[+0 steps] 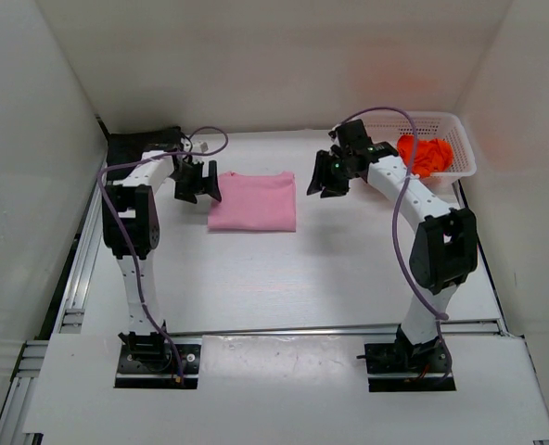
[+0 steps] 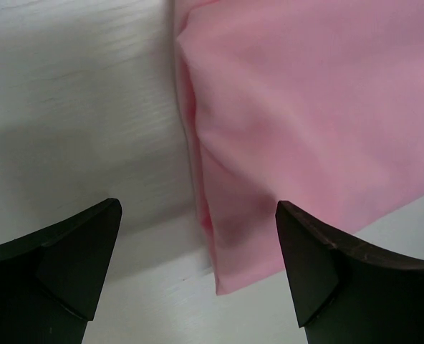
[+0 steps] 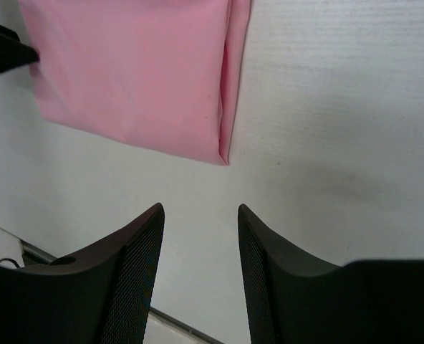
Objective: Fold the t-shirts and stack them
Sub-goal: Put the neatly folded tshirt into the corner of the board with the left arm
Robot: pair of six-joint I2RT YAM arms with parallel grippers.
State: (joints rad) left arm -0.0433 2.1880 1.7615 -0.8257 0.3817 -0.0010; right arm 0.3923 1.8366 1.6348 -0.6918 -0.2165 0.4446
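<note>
Left claw point(image 2: 198, 208): we see its two fingers spread wide apart, and it holds nothing. It hangs over the left edge of the pink t-shirt point(image 1: 253, 201), near a corner. We cannot tell if it touches the cloth.
Right claw point(image 3: 200, 209): its fingers are apart too, but the gap is smaller. It holds nothing. It hangs over bare bench point(image 1: 274, 278), just beside the right edge of the pink t-shirt.
Pink t-shirt: folded into a neat block, lying flat on the far part of the bench, between the two claws.
Orange-red t-shirt point(image 1: 426, 153): crumpled up inside the white mesh basket point(image 1: 466, 153) at the far right corner.
Black t-shirt point(image 1: 135, 141): a dark heap at the far left corner, partly hidden behind the left arm point(image 1: 131, 222).
Bench: white and flat, with metal rails point(image 1: 70, 297) along its left side.
Room: we see plain white walls point(image 1: 256, 56) on three sides.
</note>
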